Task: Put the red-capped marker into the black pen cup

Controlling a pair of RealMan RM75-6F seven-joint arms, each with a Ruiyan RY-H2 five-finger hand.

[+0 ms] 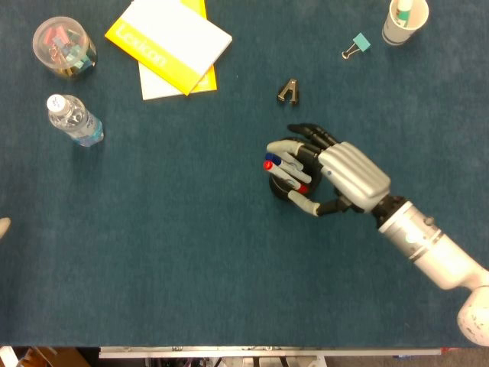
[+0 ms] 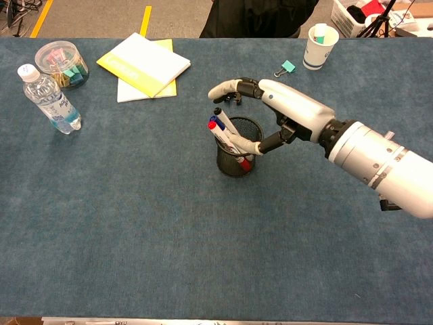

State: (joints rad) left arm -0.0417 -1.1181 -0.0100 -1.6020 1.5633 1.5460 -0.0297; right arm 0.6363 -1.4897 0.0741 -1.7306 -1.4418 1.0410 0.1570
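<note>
1. the blue tabletop (image 2: 169, 237) is bare cloth on the side nearest me, well short of the robot hand.
2. the right robot hand (image 2: 284, 112) reaches in over the black pen cup (image 2: 237, 159), its fingers curled above the rim and its thumb down by the cup's side; i cannot tell whether anything is pinched in it.
3. the red-capped marker (image 2: 243, 160) stands tilted inside the cup, just under the thumb, red cap low against the mesh, beside markers with blue and black tips poking up past the rim.
4. from above, the cup (image 1: 279, 183) sits right under the fingertips, the markers (image 1: 284, 164) slanting across its mouth.
5. beyond the robot hand lies a black binder clip (image 1: 288, 92), and farther off a teal binder clip (image 2: 285, 68) near a paper cup (image 2: 320, 46).
6. well away to the hand's far side, a yellow notebook (image 2: 143, 64), a water bottle (image 2: 49, 100) and a clear jar of clips (image 2: 62, 64).
7. the left robot hand shows only a fingertip, at the left edge of the head view.
</note>
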